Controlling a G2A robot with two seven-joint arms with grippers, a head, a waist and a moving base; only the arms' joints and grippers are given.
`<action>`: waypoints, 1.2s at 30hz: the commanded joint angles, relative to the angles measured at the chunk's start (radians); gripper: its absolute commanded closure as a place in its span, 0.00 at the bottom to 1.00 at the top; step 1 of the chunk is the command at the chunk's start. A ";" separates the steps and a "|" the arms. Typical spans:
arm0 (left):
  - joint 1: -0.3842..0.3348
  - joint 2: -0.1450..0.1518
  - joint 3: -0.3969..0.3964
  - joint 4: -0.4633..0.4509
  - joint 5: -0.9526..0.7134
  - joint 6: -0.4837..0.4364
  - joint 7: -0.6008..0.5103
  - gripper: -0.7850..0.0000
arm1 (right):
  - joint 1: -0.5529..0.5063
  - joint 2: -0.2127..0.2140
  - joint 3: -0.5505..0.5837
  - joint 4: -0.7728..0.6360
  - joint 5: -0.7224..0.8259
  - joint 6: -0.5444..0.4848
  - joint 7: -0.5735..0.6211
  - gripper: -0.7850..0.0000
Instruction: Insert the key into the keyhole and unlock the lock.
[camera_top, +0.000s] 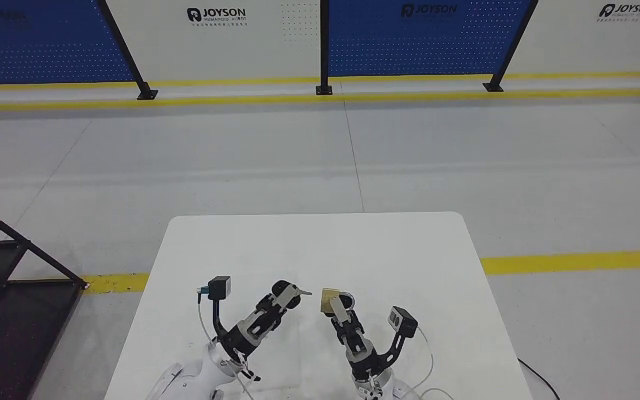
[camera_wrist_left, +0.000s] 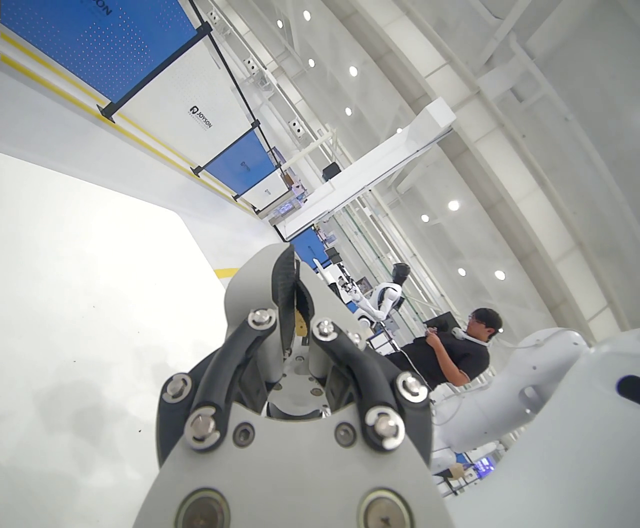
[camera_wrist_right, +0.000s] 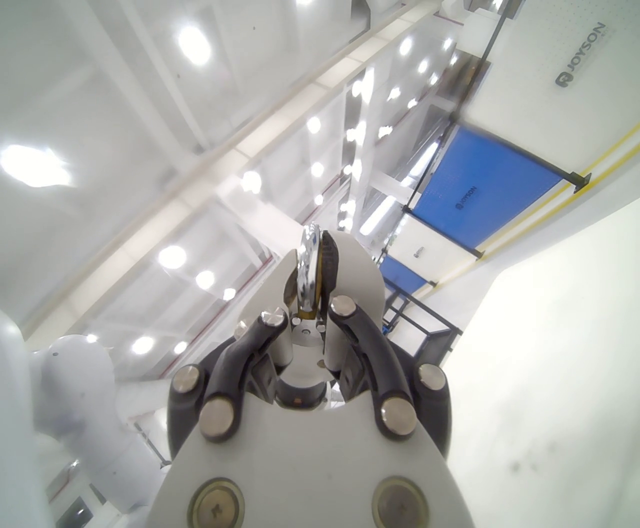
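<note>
Left tool (camera_wrist_left: 291, 280) pinches key (camera_wrist_left: 300, 322), mostly hidden | right tool (camera_wrist_right: 317, 265) clamps lock (camera_wrist_right: 306, 272)

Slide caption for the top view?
Left gripper holds the key near the lock in the right gripper, above the table.

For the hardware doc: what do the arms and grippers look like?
Arms: white shells. Left gripper and right gripper match: pale grey body and fingers, black textured pads, black curved link bars on silver bolts, two screws at the base. Each wrist carries a small black camera box with a thin cable.
</note>
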 joint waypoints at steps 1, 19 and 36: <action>-0.003 -0.007 0.004 0.002 0.059 0.004 0.093 1.00 | 0.000 0.000 0.000 0.000 0.000 0.000 0.000 1.00; -0.025 -0.061 0.173 0.108 0.372 -0.077 0.520 1.00 | -0.010 -0.023 0.022 -0.022 -0.030 0.055 -0.061 1.00; -0.039 -0.075 0.209 0.129 0.417 -0.062 0.565 1.00 | -0.019 -0.029 0.037 -0.008 -0.063 0.037 -0.075 1.00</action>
